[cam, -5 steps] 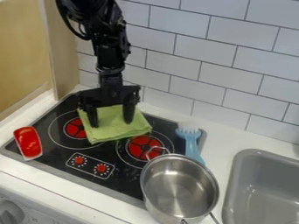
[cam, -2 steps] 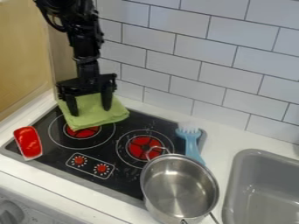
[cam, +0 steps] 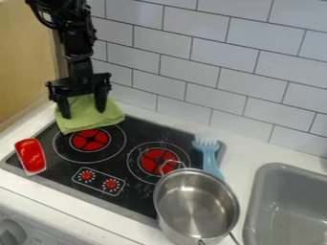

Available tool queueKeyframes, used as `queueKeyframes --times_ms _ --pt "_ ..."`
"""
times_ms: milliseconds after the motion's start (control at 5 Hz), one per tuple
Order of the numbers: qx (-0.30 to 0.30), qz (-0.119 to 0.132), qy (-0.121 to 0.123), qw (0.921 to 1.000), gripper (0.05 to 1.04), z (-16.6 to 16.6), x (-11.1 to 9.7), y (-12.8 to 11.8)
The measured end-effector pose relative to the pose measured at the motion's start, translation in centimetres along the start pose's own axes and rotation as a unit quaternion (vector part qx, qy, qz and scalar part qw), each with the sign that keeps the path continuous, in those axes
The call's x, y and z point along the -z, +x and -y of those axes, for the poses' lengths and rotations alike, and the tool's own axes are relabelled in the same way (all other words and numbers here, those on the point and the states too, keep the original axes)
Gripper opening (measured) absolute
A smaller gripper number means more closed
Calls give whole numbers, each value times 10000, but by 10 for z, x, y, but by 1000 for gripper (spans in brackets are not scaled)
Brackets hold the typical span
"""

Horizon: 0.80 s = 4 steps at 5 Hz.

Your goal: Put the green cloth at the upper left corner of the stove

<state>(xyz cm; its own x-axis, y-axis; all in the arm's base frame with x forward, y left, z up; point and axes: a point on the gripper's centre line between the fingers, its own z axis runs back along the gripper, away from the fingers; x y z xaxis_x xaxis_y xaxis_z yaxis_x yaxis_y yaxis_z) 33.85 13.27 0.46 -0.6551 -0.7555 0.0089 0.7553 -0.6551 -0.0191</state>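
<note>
1. The wall of white rectangular tiles (cam: 217,57) is the largest thing, behind the white counter (cam: 256,143). A light wooden panel (cam: 22,57) stands at the left.
2. The black flat stove (cam: 127,174) has two round burners with red centres, and near its front edge there are two small red painted dials.
3. The black robot arm (cam: 78,43) comes down from the upper left, above the far left corner of the stove.
4. The grey sink basin (cam: 256,191) is at the right, set in the counter.
5. The shiny round metal pot (cam: 195,206) stands at the near right corner of the stove, partly beyond its edge.
6. The soft green cloth (cam: 92,123) is at the far left corner of the stove, and covers also the far part of the left burner's ring.
7. The black two-finger gripper (cam: 84,114) points down at the cloth. Its fingers stand wide apart, with green cloth seen between them; whether they pinch any of it, I cannot tell.
8. The light blue plastic utensil with pale prongs (cam: 209,155) lies at the far right corner, its handle towards the pot.
9. The red object with pale edge (cam: 30,155) lies at the left edge of the stove.
</note>
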Motion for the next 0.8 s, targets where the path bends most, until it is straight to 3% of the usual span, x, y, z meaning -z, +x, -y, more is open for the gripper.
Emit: queueKeyframes --times_ms 400,800 --pt "29 -35 -17 10000 999 2 0 -3" --pt "43 -43 116 9999 999 -1 -5 1"
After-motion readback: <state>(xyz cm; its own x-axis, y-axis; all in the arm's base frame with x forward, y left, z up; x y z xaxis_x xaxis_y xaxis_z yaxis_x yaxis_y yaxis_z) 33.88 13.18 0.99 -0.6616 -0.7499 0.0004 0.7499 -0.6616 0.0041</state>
